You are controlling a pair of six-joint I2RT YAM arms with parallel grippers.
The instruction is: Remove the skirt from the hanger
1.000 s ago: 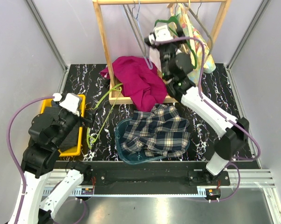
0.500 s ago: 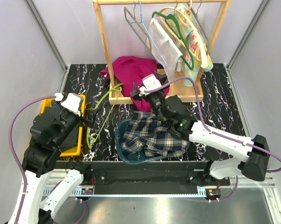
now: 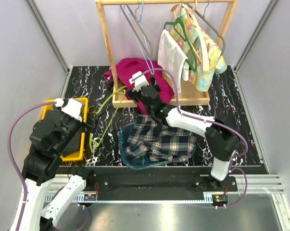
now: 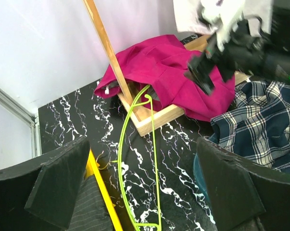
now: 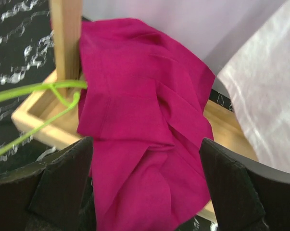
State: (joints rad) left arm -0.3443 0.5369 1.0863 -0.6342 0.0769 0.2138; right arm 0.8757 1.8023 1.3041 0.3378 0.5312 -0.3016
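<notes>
A magenta garment [image 3: 157, 72] [image 4: 169, 62] [image 5: 145, 110] lies crumpled over the wooden rack's base, on no hanger. A lime green hanger [image 3: 104, 120] [image 4: 152, 159] [image 5: 34, 96] lies on the table, one end at the rack post beside that garment. A white garment [image 3: 172, 57] [image 5: 265, 96] hangs on a dark green hanger [image 3: 183, 33] on the rail. Which of the two is the skirt I cannot tell. My right gripper [image 3: 141, 95] [image 5: 147, 192] hovers open just in front of the magenta cloth, holding nothing. My left gripper [image 3: 89, 122] [image 4: 145, 192] is open and empty above the lime hanger.
The wooden rack [image 3: 106, 48] also carries a floral garment [image 3: 205, 53] and bare grey hangers [image 3: 140, 29]. A plaid shirt [image 3: 159, 137] [image 4: 265, 120] lies in a teal tub [image 3: 130, 161] at the front. A yellow tray [image 3: 82, 154] with dark striped cloth sits by my left arm.
My right arm has swung down from the hanging clothes at the rail to the magenta garment on the rack base, its jaws opening wider. The hanging clothes have swung. The left arm stays put.
</notes>
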